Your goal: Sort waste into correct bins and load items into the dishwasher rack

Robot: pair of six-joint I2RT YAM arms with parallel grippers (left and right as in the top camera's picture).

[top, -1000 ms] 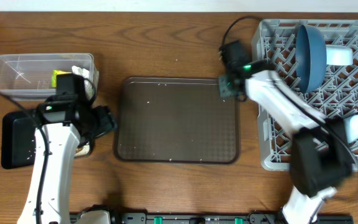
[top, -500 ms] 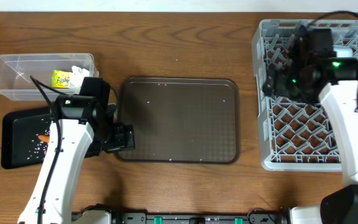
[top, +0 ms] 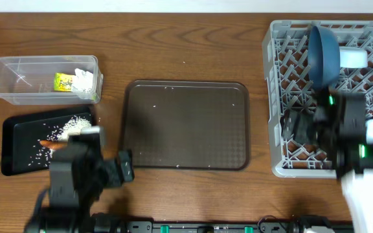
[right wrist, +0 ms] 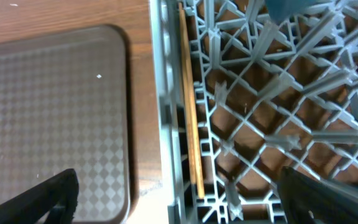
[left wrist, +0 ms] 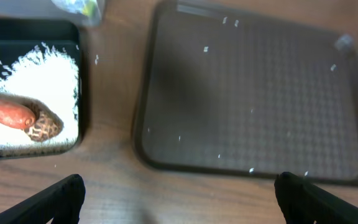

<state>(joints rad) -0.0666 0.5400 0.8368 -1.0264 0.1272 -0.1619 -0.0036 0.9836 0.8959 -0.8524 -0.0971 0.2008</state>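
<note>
Black fingers of the left gripper (left wrist: 179,202) and the right gripper (right wrist: 182,196), cut off at the frame corners, stand wide apart and hold nothing. Beyond them, the carrot (left wrist: 5,113) and the rice (left wrist: 48,81) lie in the black tray (left wrist: 23,31). The chopsticks (right wrist: 190,112) lie inside the rack (right wrist: 166,74), along its wall. Farther back the dark blue plate-bowl (top: 324,55) stands upright, and the right arm hides the rack below it.

overhead: straight down | wrists: close, downward | shared: brown tray (top: 186,129)

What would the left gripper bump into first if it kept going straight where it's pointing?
Most likely the near edge of the brown tray. The open left gripper hangs over bare table, aimed that way. Depth is unclear, so it might touch the table just before the tray.
</note>
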